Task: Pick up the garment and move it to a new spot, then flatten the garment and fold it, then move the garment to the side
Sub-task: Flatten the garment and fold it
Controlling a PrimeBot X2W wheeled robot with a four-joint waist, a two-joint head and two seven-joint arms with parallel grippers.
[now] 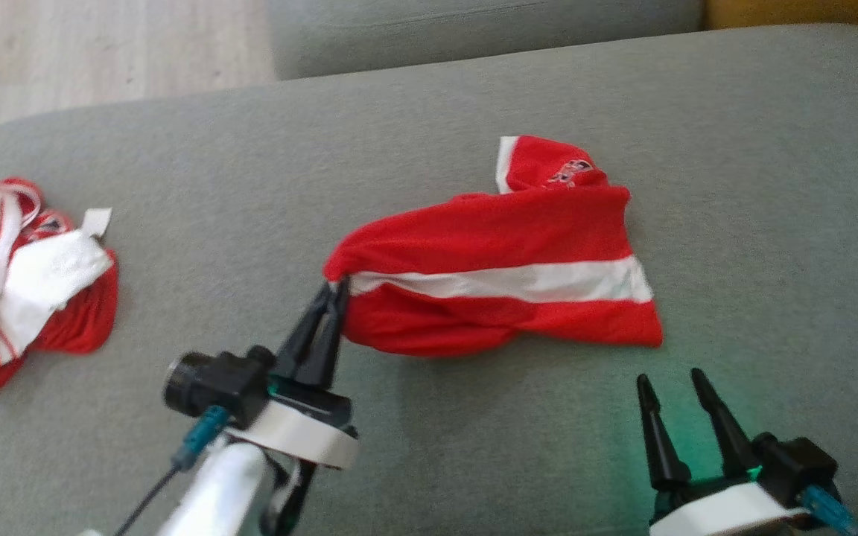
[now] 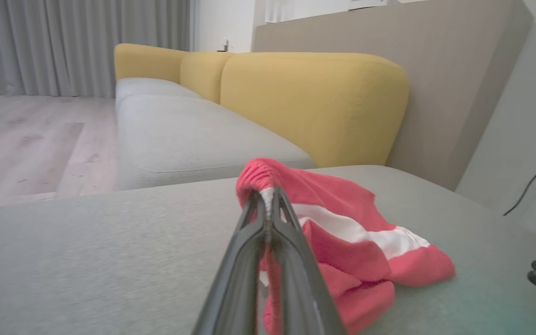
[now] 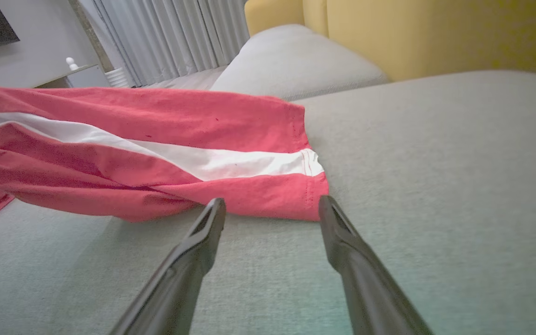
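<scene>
Now the left gripper (image 1: 337,289) pinches the garment (image 1: 503,246) at its nine o'clock end, the right gripper (image 1: 669,378) sits spread at five o'clock, and moving, flattening, folding are not done.

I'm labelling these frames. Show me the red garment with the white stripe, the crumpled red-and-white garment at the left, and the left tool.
red garment with the white stripe (image 1: 488,223): head view, upper red panel.
crumpled red-and-white garment (image 1: 49,279): head view, its white patch.
left tool (image 1: 337,290): head view, fingertips shut on the striped garment.
</scene>
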